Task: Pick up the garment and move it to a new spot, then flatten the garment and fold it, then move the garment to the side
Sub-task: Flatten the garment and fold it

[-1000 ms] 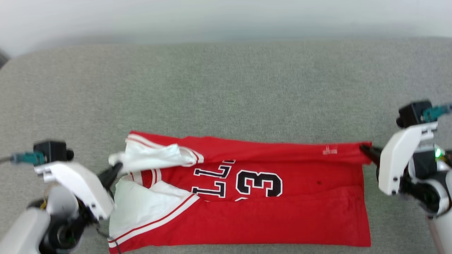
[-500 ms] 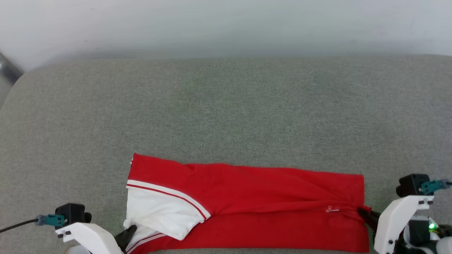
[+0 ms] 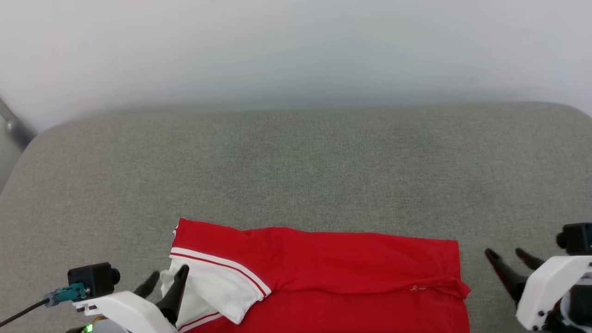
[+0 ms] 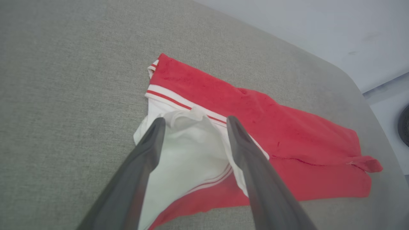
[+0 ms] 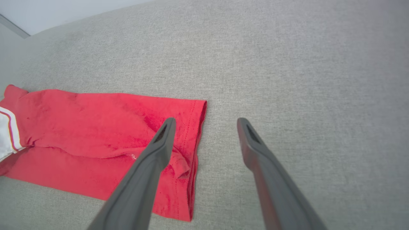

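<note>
Head view, folded garment (image 3: 347, 273) between spread left fingers (image 3: 177, 287) and right fingers (image 3: 502, 272)

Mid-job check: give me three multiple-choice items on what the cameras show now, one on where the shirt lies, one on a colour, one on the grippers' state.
1. Where on the grey padded surface does the garment lie?
A. At the far edge by the wall
B. At the near edge, between the two grippers
C. Hanging off the left end

2. What colour is the sleeve at its left end?
A. White
B. Black
C. Blue

3. How do the left gripper and right gripper stand?
A. Both shut on cloth
B. Left shut, right open
C. Both open

Answers:
1 B: the head view shows it low, with a gripper at each end.
2 A: it is white cloth with a red-and-white striped trim.
3 C: each wrist view shows the fingers spread, pinching nothing.
</note>
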Available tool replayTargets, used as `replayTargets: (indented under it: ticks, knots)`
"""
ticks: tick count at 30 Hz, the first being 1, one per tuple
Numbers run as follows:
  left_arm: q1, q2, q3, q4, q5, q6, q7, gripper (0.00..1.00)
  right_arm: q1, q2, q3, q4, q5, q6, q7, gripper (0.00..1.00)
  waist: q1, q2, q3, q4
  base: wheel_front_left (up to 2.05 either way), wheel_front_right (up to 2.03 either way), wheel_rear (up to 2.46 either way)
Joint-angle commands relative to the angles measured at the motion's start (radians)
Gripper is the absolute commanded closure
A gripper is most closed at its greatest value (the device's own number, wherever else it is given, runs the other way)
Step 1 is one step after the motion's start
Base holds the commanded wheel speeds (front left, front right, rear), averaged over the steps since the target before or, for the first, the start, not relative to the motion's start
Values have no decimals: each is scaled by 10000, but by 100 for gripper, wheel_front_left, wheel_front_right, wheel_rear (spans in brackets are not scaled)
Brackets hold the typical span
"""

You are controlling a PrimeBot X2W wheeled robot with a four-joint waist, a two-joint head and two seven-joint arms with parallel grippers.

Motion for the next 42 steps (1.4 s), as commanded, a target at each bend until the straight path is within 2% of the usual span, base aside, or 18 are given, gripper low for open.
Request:
replayTargets:
  ticks: [1,10,16,25,32,33,34,35,36,42]
  knots:
    - [-148,-94,63,-169,212,119,-293,0,74,-117,-182,-194,-57,-4,118,0,1,0,-207,5,0,0,0]
    - [-852,-461,-385,-702,2335,550,-2246,0,-173,-279,-1224,-691,-262,-4,1839,0,1,0,-391,310,0,0,0]
    - [-1263,-933,-660,-454,3363,662,-3449,0,-122,187,-1483,-311,-324,-4,2744,0,1,0,-80,827,0,0,0]
    - [-1783,-1263,-759,-148,4057,551,-3850,0,-294,976,-1470,817,-431,-4,3318,0,1,0,757,1617,0,0,0]
    - [-1785,-1358,-671,58,4006,529,-3895,0,-281,1232,-1066,1923,-243,-4,3712,0,1,0,972,1731,0,0,0]
    - [-1811,-1316,-684,103,4062,534,-3897,0,-306,1271,-990,2053,-218,-4,3784,6,1,0,981,1728,0,0,0]
    - [-1820,-1318,-687,127,4065,544,-3899,0,-306,1335,-929,2178,-160,-4,3884,57,1,0,978,1716,0,0,0]
    - [-1828,-1315,-660,148,4058,553,-3905,0,-306,1391,-863,2239,-114,-3,3939,97,1,0,968,1689,0,0,0]
    - [-1825,-1292,-640,178,4066,567,-3909,0,-343,1401,-825,2276,-93,-3,3962,100,1,0,953,1662,0,0,0]
    - [-1739,-1188,-719,210,4247,684,-3861,0,-751,1152,-754,2246,71,-3,3928,100,1,0,806,1528,0,0,0]
